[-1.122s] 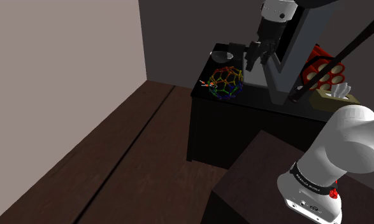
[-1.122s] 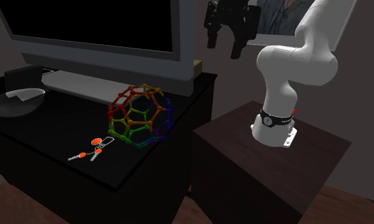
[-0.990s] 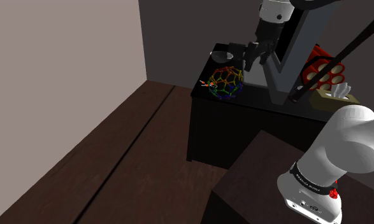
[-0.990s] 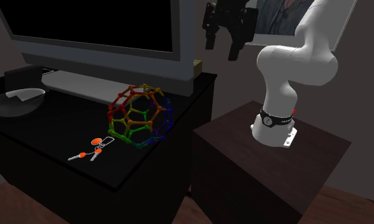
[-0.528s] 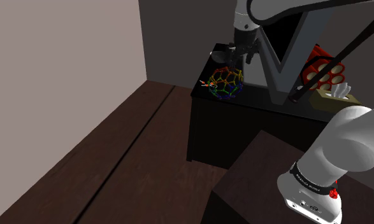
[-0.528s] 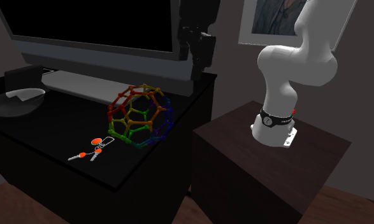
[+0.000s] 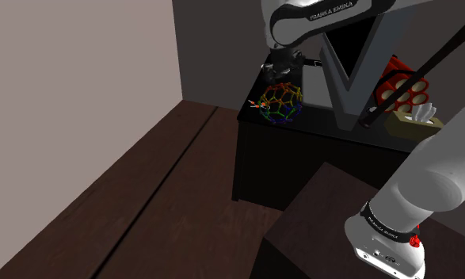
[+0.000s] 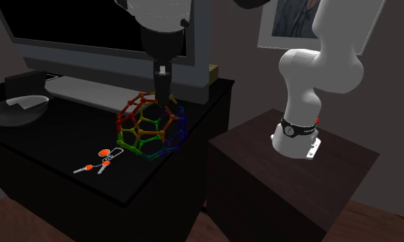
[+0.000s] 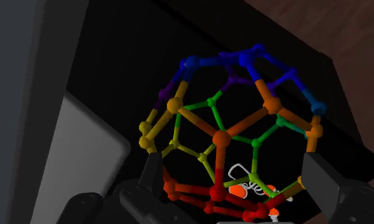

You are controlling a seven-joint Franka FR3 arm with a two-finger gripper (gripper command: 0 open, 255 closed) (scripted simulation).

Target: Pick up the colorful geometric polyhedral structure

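Rainbow-coloured polyhedral cage of rods and ball joints [image 9: 220, 137] framed between the spread fingers of the black two-finger gripper [image 9: 235, 175], neither finger touching a rod. Poised just over the cage's top, pointing down. Resting on the black cabinet top [image 8: 56, 141], beside orange-tagged keys [image 8: 97, 161] and before the grey screen base [image 8: 83, 93]. Approach judged nearly done; final descent, closing and lifting all left.
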